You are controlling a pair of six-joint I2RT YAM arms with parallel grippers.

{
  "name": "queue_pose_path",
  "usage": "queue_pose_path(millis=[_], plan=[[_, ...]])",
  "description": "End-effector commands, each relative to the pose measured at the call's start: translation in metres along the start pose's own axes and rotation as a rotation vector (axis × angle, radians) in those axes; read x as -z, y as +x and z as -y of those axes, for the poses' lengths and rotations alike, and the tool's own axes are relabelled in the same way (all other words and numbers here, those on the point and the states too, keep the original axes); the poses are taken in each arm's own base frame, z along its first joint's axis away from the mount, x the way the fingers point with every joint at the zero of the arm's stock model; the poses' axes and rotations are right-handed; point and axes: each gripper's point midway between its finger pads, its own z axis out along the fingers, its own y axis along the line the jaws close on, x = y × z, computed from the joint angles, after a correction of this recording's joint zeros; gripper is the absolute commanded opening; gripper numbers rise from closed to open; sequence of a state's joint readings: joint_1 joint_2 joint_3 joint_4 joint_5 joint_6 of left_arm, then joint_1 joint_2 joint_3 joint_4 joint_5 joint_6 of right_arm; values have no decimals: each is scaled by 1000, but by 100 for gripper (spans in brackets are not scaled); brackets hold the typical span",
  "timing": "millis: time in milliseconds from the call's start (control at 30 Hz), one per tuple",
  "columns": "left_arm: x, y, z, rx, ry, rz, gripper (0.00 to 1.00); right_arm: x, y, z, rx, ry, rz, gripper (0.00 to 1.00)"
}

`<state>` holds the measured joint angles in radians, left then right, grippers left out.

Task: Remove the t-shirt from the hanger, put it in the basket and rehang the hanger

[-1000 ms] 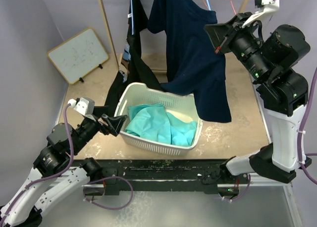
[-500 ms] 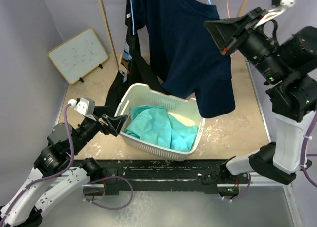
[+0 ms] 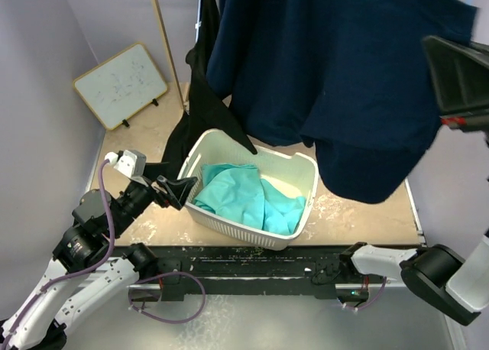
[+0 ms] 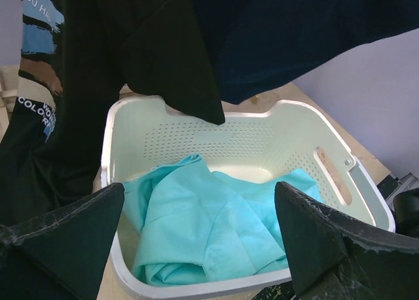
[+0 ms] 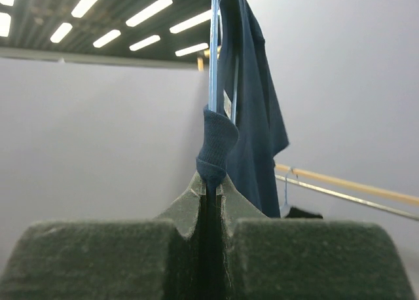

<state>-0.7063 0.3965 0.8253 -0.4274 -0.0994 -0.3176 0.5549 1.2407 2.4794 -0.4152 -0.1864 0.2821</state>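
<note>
The navy t-shirt [image 3: 344, 75] hangs high and close to the top camera, above the basket. It also fills the top right of the left wrist view [image 4: 294, 31]. My right gripper [image 3: 458, 79] is raised at the right edge. In the right wrist view it [image 5: 210, 182] is shut on the shirt's ribbed neck edge [image 5: 216, 139], with the blue hanger [image 5: 213, 44] running up through the pinch. My left gripper [image 3: 177, 189] is open and empty at the basket's near left rim; it also shows in the left wrist view [image 4: 200, 241].
A white laundry basket [image 3: 252, 235] holds a teal cloth [image 3: 244, 193]. A black printed shirt [image 3: 202, 113] hangs behind the basket's left corner. A wooden pole [image 3: 166, 44] and a small whiteboard [image 3: 121, 85] stand at the back left.
My right arm has risen and swung right, towards the camera, carrying the navy t-shirt and hanger up with it. The left arm has not moved.
</note>
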Motion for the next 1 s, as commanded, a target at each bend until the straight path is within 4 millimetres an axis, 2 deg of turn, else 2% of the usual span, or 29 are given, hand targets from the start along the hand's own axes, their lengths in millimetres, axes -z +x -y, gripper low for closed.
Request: queue_pose_path(millis=[0,133,233,267,333,533,600,667,800,833,900,967], plan=[[-4,-11,4,-12,22,44,99,26,-87,-31,40,-96,275,0],[-5,-11,3,-12,20,44,99,39,-95,-38,25,-108,281,0],[-5,-11,3,-11,20,44,99,41,-86,-39,1,-111,243,0],[-6,-11,3,-12,20,43,99,40,-78,-37,-9,-104,215,0],[-5,-11,4,-9,26,45,99,34,-53,-31,-38,-92,140,0],[4,-20,10,-24,62,81,99,23,64,-4,-105,-27,-166,0],[10,-25,13,-29,77,93,99,23,84,2,-94,-11,-214,0],[17,-30,15,-29,86,107,99,20,88,8,-71,11,-225,0],[22,-30,15,-21,89,115,99,8,75,11,-41,16,-205,0],[22,-29,14,-16,87,114,99,1,78,12,-40,16,-213,0],[21,-25,14,-7,86,107,99,-8,66,10,-34,3,-185,0],[20,-23,14,-2,89,107,100,-14,42,5,-22,-14,-124,0]])
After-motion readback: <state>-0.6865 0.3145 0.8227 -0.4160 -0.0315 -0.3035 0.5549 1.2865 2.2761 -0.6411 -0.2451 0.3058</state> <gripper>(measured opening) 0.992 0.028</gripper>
